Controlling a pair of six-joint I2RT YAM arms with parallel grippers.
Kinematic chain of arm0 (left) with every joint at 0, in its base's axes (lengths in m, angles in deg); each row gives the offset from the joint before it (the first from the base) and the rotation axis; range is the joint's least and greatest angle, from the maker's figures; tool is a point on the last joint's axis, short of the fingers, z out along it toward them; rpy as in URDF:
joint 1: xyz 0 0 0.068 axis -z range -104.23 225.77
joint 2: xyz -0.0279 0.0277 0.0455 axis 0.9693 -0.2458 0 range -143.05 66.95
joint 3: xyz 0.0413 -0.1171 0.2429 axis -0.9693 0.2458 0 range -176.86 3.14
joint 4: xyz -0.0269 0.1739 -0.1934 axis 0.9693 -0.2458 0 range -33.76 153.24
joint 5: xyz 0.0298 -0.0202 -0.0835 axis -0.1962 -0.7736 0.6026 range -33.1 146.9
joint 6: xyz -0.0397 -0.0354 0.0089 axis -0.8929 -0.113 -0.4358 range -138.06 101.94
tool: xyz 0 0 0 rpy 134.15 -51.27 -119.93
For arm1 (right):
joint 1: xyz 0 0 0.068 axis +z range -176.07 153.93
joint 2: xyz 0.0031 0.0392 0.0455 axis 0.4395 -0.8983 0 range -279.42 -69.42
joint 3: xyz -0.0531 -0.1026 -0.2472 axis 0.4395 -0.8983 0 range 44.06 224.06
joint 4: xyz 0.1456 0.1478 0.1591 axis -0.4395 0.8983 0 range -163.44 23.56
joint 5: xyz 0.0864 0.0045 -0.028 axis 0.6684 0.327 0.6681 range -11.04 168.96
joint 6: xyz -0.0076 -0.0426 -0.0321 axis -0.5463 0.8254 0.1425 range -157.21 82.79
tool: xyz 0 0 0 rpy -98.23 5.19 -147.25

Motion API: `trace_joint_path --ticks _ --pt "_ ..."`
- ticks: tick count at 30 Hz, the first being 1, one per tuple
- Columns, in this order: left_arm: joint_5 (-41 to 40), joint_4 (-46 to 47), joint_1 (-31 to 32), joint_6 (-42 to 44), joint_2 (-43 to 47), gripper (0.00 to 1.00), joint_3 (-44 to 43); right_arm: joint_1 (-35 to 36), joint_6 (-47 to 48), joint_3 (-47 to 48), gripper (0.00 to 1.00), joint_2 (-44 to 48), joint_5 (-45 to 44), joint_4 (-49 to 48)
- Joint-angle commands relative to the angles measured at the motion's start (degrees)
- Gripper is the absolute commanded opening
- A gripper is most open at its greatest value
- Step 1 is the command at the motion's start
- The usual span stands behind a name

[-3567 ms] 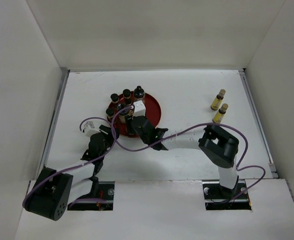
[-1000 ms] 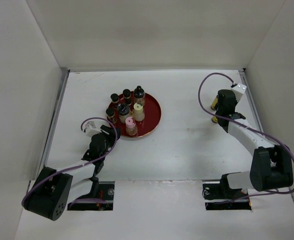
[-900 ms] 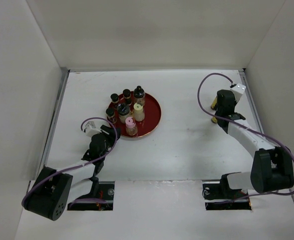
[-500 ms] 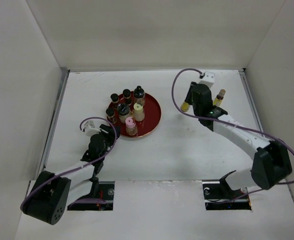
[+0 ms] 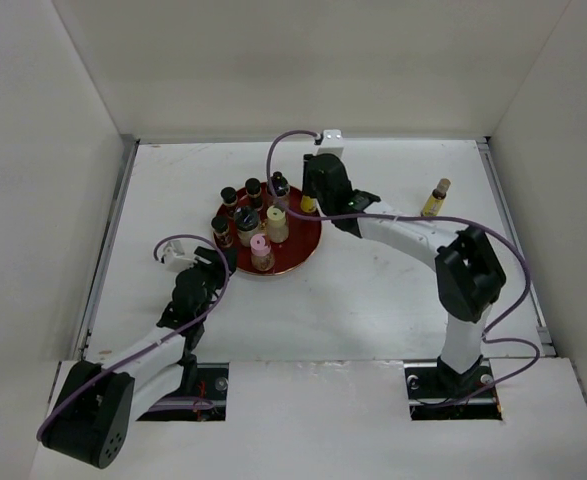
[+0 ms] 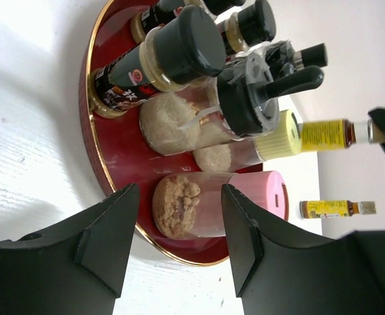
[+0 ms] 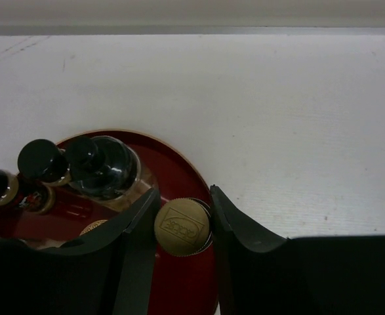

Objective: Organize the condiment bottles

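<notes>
Yellow bottle (image 7: 182, 228), clenched in right fingers (image 7: 137, 249): lower upright into tray (image 7: 185, 285) gap beside dark-capped jar (image 7: 103, 167); left fingers (image 6: 107, 243) released.

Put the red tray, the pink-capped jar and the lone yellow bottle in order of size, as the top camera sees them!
1. red tray, clearly the largest.
2 and 3. pink-capped jar and lone yellow bottle look about alike, so I won't rank them.
</notes>
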Motion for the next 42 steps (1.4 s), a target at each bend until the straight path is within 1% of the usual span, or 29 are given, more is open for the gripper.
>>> trace_joint_path --ticks 1,8,16,18,20,24,26,31,34,37,38,39,40,41,42 --pt "-0.4 1.5 0.1 0.7 -0.8 0.51 1.7 0.5 1.6 6.3 0.25 -1.6 -0.5 -4.8" --pt "-0.5 1.8 0.1 0.7 -2.2 0.51 1.4 1.1 1.9 10.6 0.25 -7.3 0.2 -4.0" --pt "-0.3 3.0 0.3 0.5 -3.7 0.52 1.1 1.1 1.4 10.5 0.26 -10.2 0.3 -4.0" --pt "-0.4 3.2 0.3 0.5 -3.7 0.52 1.2 1.1 1.4 10.2 0.28 -10.4 0.3 -4.0" --pt "-0.7 3.3 0.3 0.4 -4.7 0.52 1.0 1.1 1.2 9.8 0.33 -10.6 0.3 -4.5" --pt "0.0 3.9 0.3 0.3 -4.6 0.52 1.1 2.0 0.3 8.1 0.53 -9.5 0.1 -5.6" --pt "-0.2 3.9 0.3 0.4 -4.9 0.52 1.1 2.2 0.8 7.8 0.6 -8.4 -0.4 -5.9" --pt "0.4 3.9 0.0 0.3 -5.1 0.52 0.9 3.1 -0.1 5.0 0.71 -3.3 -0.8 -6.9" --pt "0.1 3.9 -0.1 0.3 -5.5 0.52 0.9 3.5 0.8 3.0 0.75 0.4 -0.8 -7.9" --pt "0.8 3.9 -0.3 0.3 -5.2 0.52 1.0 3.6 1.3 -1.1 0.75 5.3 -1.1 -9.9" --pt "0.8 3.7 -0.4 0.3 -4.7 0.52 1.0 3.6 1.8 -3.2 0.73 7.3 -1.4 -11.2" --pt "0.6 3.6 -0.4 0.4 -4.4 0.52 1.0 3.6 2.3 -5.3 0.69 9.1 -1.7 -12.1" --pt "0.5 3.5 -0.4 0.5 -4.4 0.52 1.1 2.8 2.8 -7.6 0.62 11.0 -2.1 -13.0" --pt "0.5 3.4 -0.4 0.5 -4.4 0.52 1.1 1.4 3.2 -9.8 0.51 12.8 -2.6 -13.6" --pt "0.6 3.4 -0.4 0.5 -4.6 0.52 1.1 -0.3 3.3 -12.1 0.38 14.8 -3.4 -13.7"
